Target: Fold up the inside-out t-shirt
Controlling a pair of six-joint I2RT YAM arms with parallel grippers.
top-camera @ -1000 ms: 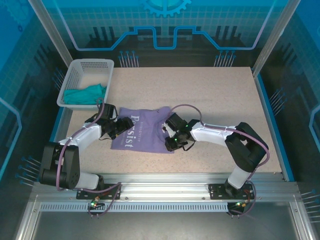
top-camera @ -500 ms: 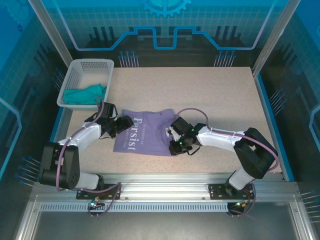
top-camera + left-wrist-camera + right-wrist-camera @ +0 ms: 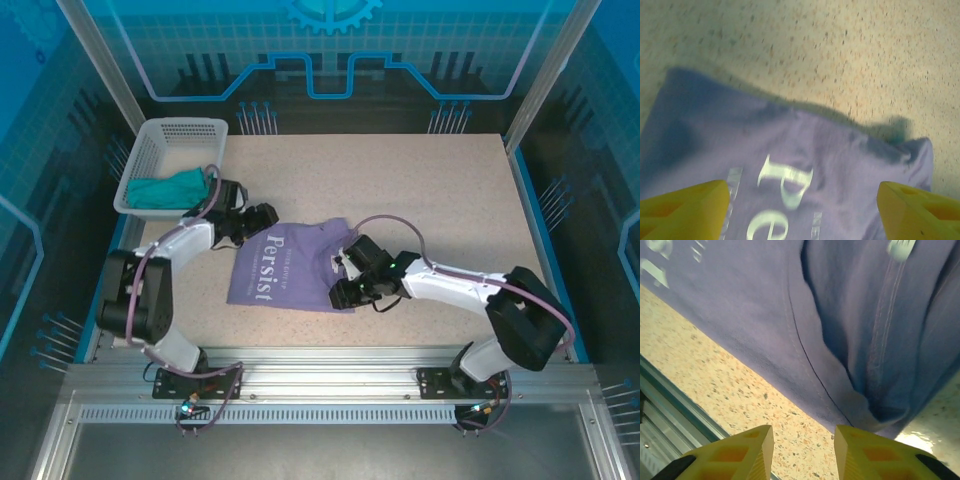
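- I am looking at the t-shirt, which is lying flat on the tabletop, left of the middle and toward the near edge, between my two arms.
- I am judging it to be light, soft and limp: it is going to sag, drag and crease if lifted by one spot, and the thin knit is likely to slip between layers.
- I am therefore planning to pinch it at edges or corners, preferably two at once, going low enough to catch every layer there and not just the top one.
- The white "Persist" print is facing up and running from far to near, with its letter tops pointing right, so I am reading the neck as pointing toward the right arm; the small white neck label is showing on that side.
- The long axis is running roughly left to right, slightly tilted.
- The left claw is hanging over the far left corner, jaws spread wide and gripping nothing.
- The right claw is sitting at the near right edge, jaws partly apart, with bare tabletop showing between them and no cloth in them.
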